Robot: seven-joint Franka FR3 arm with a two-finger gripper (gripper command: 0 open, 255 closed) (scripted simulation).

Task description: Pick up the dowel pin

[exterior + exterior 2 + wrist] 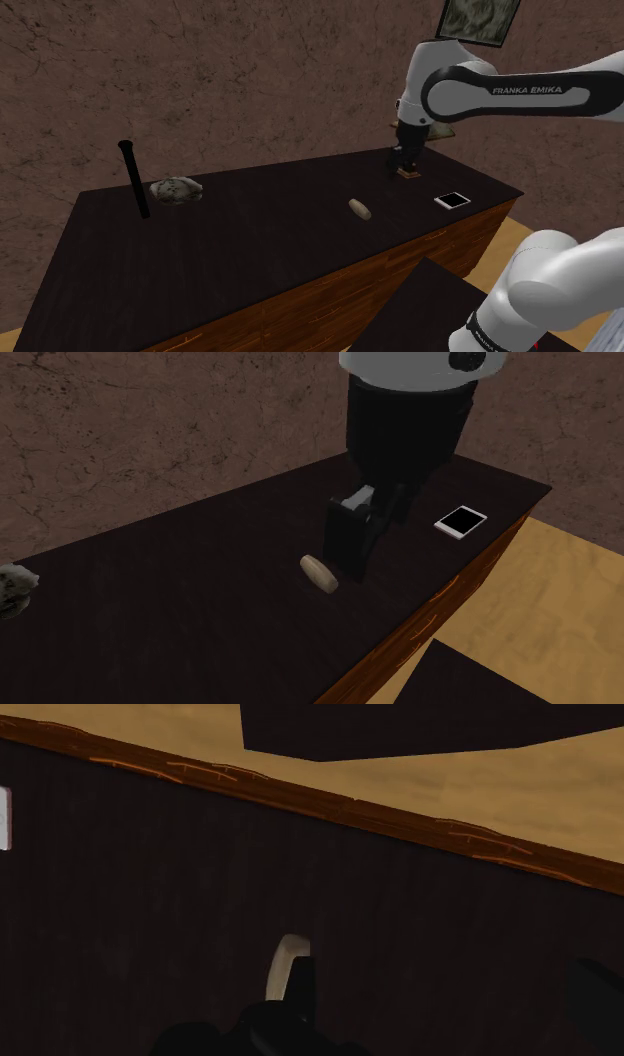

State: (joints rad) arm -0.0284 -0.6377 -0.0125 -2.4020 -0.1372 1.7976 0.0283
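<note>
The dowel pin (360, 209), a short pale-tan cylinder with rounded ends, lies flat on the dark tabletop (250, 240), untouched, near the gripper (406, 170) but outside its fingers (301, 982).

Dim scene, dark tabletop (250, 230), brighter tan floor (560, 582), soft even light

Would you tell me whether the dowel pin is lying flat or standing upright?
Lying flat: the pin rests lengthwise on the dark table, as the shoulder and second exterior views show.
</note>
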